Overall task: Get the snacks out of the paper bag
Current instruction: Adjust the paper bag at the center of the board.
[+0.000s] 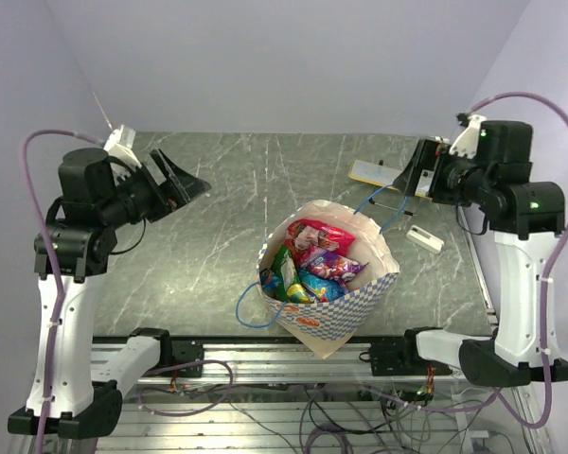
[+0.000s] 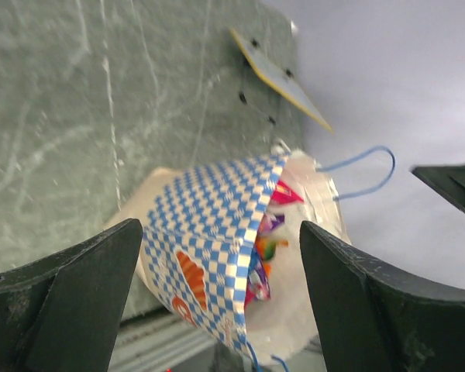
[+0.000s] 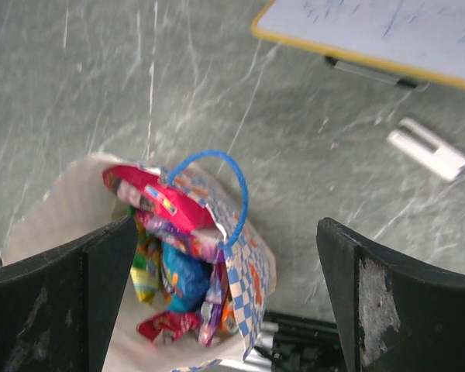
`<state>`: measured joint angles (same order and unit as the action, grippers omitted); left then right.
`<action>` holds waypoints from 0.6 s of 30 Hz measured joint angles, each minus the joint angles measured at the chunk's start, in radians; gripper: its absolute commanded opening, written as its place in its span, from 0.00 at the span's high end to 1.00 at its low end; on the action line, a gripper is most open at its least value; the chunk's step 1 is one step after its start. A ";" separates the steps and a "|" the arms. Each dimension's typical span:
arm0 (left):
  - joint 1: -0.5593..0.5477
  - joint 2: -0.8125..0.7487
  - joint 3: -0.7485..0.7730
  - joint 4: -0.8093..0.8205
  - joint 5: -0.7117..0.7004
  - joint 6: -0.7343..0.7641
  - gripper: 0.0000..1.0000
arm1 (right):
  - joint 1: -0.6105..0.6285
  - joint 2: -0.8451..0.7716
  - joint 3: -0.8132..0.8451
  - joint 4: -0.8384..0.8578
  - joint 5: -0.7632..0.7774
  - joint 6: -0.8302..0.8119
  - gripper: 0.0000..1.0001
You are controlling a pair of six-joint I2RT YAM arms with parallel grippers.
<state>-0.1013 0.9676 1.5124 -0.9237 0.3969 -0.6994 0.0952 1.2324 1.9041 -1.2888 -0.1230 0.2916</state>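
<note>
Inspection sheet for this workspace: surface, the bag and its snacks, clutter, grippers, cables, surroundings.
Surface: dark green marbled table.
Job's things: the paper bag stands open near the front edge. The snacks are all inside it, with no packet lying out on the table.
Clutter: a yellow-edged whiteboard lies at the far right, and a small white block lies to the right of the bag.
Grippers: the left gripper and right gripper are both raised, fingers open, holding nothing.
Cables: a purple cable loops off each arm, and loose wires hang below the front rail.
Surroundings: plain pale walls; nothing else seen.
</note>
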 measured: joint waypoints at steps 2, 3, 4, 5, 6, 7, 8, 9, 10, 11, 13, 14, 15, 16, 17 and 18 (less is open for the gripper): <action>-0.001 -0.011 -0.053 -0.004 0.060 -0.021 0.05 | -0.001 -0.007 -0.076 0.014 -0.060 -0.003 0.00; -0.001 -0.018 -0.075 -0.012 0.090 -0.026 0.04 | -0.001 -0.009 -0.124 0.027 -0.099 -0.003 0.01; -0.002 -0.024 -0.088 -0.020 0.110 -0.027 0.02 | -0.001 -0.009 -0.152 0.032 -0.120 -0.003 0.03; -0.002 -0.031 -0.101 -0.030 0.133 -0.027 0.03 | -0.001 -0.009 -0.185 0.045 -0.143 -0.003 0.06; -0.003 -0.039 -0.113 -0.043 0.153 -0.026 0.03 | -0.002 -0.008 -0.215 0.054 -0.163 -0.004 0.09; -0.006 -0.050 -0.126 -0.056 0.175 -0.026 0.02 | -0.002 -0.007 -0.240 0.064 -0.181 -0.005 0.12; -0.009 -0.058 -0.136 -0.063 0.193 -0.026 0.02 | -0.003 -0.006 -0.258 0.072 -0.196 -0.008 0.14; -0.014 -0.068 -0.147 -0.073 0.210 -0.026 0.02 | -0.003 -0.005 -0.269 0.077 -0.208 -0.011 0.16; -0.021 -0.075 -0.153 -0.085 0.222 -0.025 0.03 | -0.003 -0.005 -0.279 0.087 -0.224 -0.015 0.17; -0.026 -0.079 -0.153 -0.101 0.230 -0.021 0.03 | -0.003 -0.005 -0.286 0.095 -0.235 -0.018 0.18; -0.038 -0.082 -0.153 -0.127 0.242 -0.010 0.04 | -0.003 -0.005 -0.300 0.116 -0.256 -0.021 0.18; -0.045 -0.082 -0.153 -0.137 0.244 -0.006 0.03 | -0.003 -0.005 -0.307 0.126 -0.264 -0.023 0.18; -0.056 -0.082 -0.153 -0.149 0.243 0.000 0.04 | -0.003 -0.005 -0.315 0.134 -0.272 -0.024 0.18; -0.070 -0.079 -0.153 -0.158 0.241 0.003 0.05 | -0.004 -0.005 -0.322 0.142 -0.277 -0.024 0.18; -0.088 -0.077 -0.153 -0.168 0.236 0.008 0.05 | -0.004 -0.004 -0.327 0.146 -0.282 -0.024 0.18; -0.109 -0.074 -0.154 -0.174 0.230 0.009 0.06 | -0.004 -0.003 -0.329 0.148 -0.284 -0.024 0.18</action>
<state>-0.2108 0.8936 1.3582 -1.0977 0.6273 -0.6907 0.0914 1.2293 1.5753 -1.1404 -0.4072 0.2680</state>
